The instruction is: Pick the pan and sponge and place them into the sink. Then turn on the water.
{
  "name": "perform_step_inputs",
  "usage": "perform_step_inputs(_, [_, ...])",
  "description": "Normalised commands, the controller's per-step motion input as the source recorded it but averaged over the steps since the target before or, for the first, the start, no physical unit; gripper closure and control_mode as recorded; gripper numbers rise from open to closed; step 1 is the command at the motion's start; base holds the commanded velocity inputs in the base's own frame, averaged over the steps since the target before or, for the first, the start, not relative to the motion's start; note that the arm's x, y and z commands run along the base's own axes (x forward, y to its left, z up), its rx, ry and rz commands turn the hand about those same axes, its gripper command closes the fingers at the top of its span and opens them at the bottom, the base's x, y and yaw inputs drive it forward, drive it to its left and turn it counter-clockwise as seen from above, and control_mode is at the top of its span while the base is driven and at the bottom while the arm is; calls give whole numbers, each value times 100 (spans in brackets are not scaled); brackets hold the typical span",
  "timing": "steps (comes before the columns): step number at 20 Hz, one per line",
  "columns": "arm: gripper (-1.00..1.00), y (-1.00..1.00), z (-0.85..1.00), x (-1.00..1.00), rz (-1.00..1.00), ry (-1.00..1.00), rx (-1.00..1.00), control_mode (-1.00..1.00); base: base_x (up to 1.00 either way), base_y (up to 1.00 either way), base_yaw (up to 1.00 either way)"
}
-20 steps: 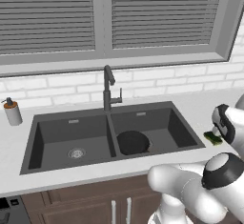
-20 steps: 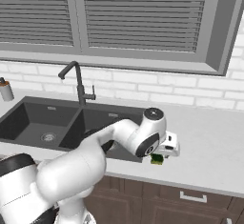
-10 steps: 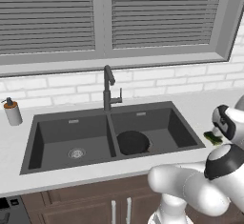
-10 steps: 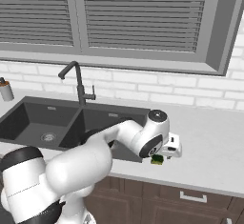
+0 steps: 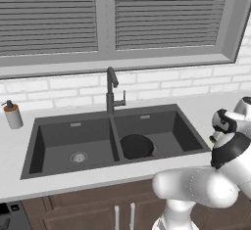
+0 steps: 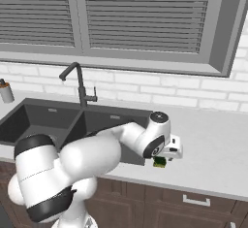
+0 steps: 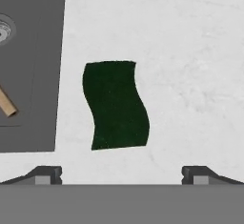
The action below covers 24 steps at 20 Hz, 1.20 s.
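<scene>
The sponge (image 7: 116,105) lies on the white counter just right of the sink, dark green face up; it peeks out under the hand as a green sponge (image 6: 159,162) and a green speck (image 5: 212,138). My gripper (image 7: 121,175) hovers above it, open, with one fingertip (image 7: 45,174) on each side of it and clear of it. From the side, the gripper (image 6: 162,157) points down at the counter. The small black pan (image 5: 136,146) rests in the right basin of the dark grey sink (image 5: 54,136); its brownish handle (image 7: 7,105) shows in the hand view. No water runs from the tap (image 5: 112,89).
A soap dispenser (image 5: 13,115) stands on the counter left of the sink. Brick wall and window blinds run behind. My white arm (image 6: 87,159) crosses in front of the right basin. The counter's front edge lies close to the sponge.
The hand has shifted slightly right and down toward the sponge. The sponge and pan have not moved.
</scene>
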Motion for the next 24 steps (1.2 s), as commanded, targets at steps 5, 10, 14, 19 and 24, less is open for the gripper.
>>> perform_step_inputs(5, [-100,0,-27,30,10,2,0,-100,0,0,0])
perform_step_inputs(10, [-100,0,-20,40,12,1,0,-100,0,0,0])
perform_step_inputs(14, [-100,0,-24,31,13,9,0,-100,0,0,0])
perform_step_inputs(19, [-100,-15,-39,13,14,12,1,-100,0,0,0])
perform_step_inputs(24, [-100,-18,-43,0,11,6,1,-100,0,0,0])
